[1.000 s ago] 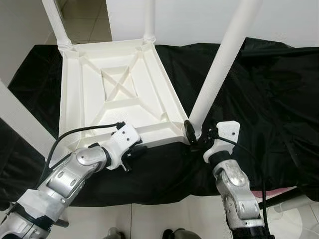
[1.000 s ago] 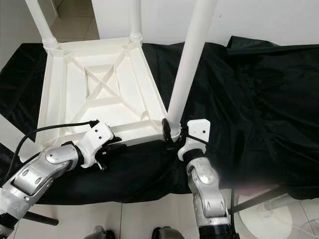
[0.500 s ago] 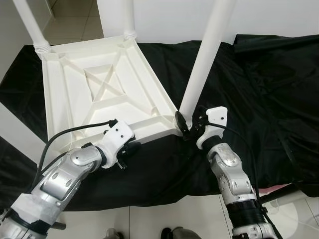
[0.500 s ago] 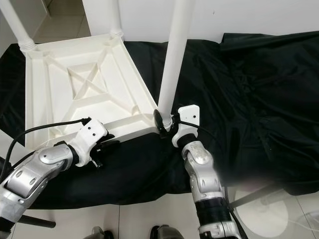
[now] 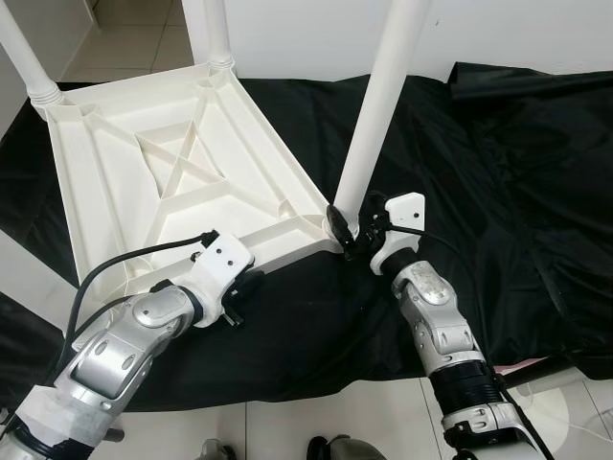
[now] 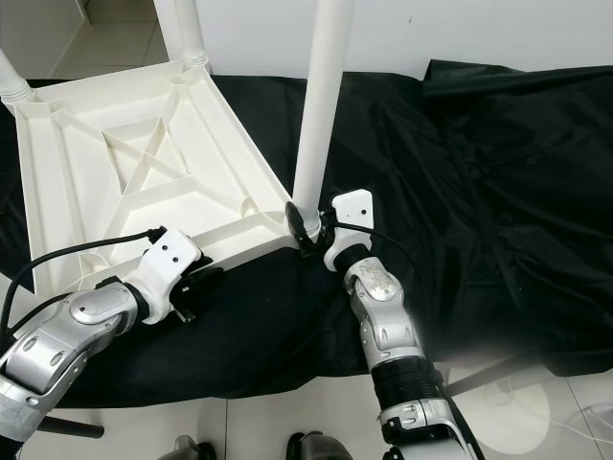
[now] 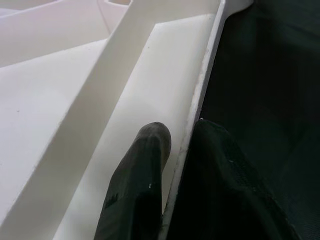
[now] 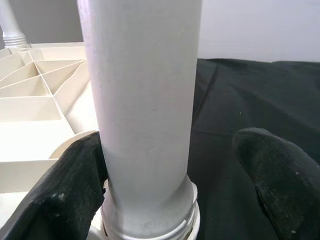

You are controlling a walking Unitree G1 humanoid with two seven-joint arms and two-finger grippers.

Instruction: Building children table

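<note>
Overhead, one white ribbed tabletop (image 5: 163, 182) is lying upside down on a black cloth (image 5: 498, 182), four legs (image 5: 378, 105) standing up from its corners. Left wrist: the left gripper (image 7: 175, 165) is pinching the near rim. Right wrist: the right gripper (image 8: 170, 195) is gaping wide around the near-right leg, one finger (image 8: 70, 185) touching it.

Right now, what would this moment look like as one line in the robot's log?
task: building table | left claw: pinching tabletop rim | right claw: open around leg at near corner | tabletop: upside down on black cloth
</note>
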